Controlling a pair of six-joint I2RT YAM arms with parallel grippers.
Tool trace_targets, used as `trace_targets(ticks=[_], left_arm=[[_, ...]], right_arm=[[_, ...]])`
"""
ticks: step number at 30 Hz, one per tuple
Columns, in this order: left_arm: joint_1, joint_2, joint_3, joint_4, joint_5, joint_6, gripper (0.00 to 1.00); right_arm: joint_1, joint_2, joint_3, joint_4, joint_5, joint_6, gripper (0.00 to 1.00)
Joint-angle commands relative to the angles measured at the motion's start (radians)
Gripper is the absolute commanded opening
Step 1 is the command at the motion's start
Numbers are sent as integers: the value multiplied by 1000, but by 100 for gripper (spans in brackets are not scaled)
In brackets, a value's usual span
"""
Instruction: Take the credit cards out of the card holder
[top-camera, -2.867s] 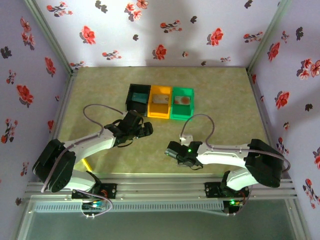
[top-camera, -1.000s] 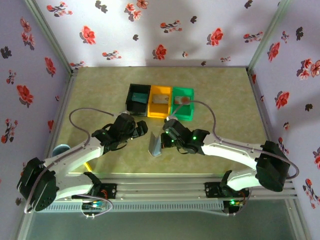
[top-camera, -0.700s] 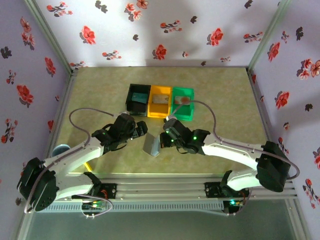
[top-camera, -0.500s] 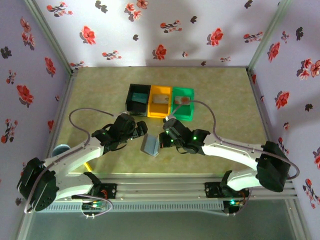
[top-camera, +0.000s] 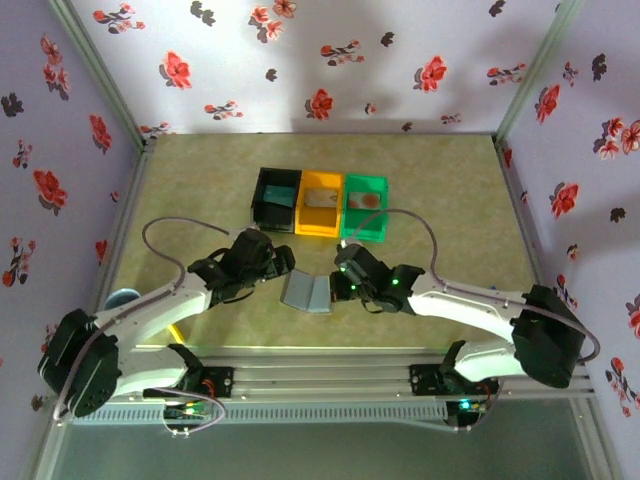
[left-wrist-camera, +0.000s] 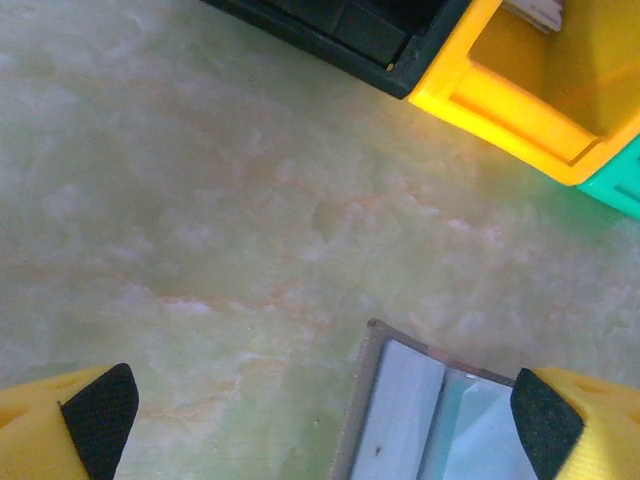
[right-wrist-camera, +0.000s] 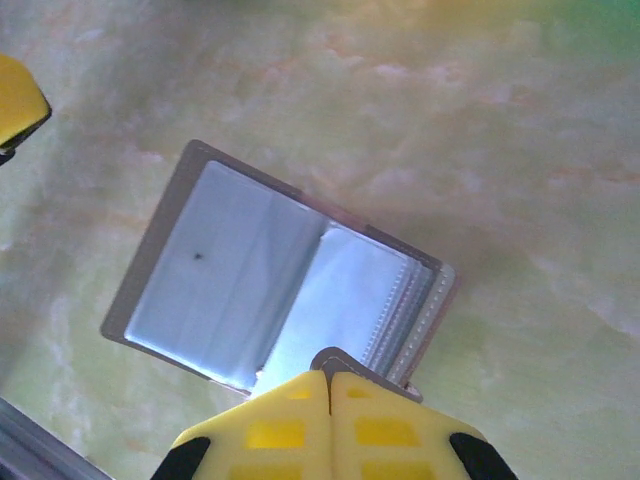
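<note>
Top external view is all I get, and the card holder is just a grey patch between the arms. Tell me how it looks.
Observer: On the right wrist camera the card holder is held open above the table, with its clear sleeves facing up. No coloured card shows in them.
Operator: Report the right fingers.
Observer: The right fingers are pressed together at the small tab on the holder's edge, apparently pinching it.
Operator: Now the left fingers.
Observer: The left fingers are spread wide above the table and hold nothing. One corner of the holder sits between them, nearer one finger.
</note>
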Motion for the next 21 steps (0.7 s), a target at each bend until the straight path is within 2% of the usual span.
trace_targets(ticks=[1,21], left_arm=[[-3,18,13,10,11,-14,100],[-3,36,1,27,29,-17,100]], right_arm=[[-14,-35,-32,19,17,-5,0],[-26,-37,-1,182,-169,-54,0]])
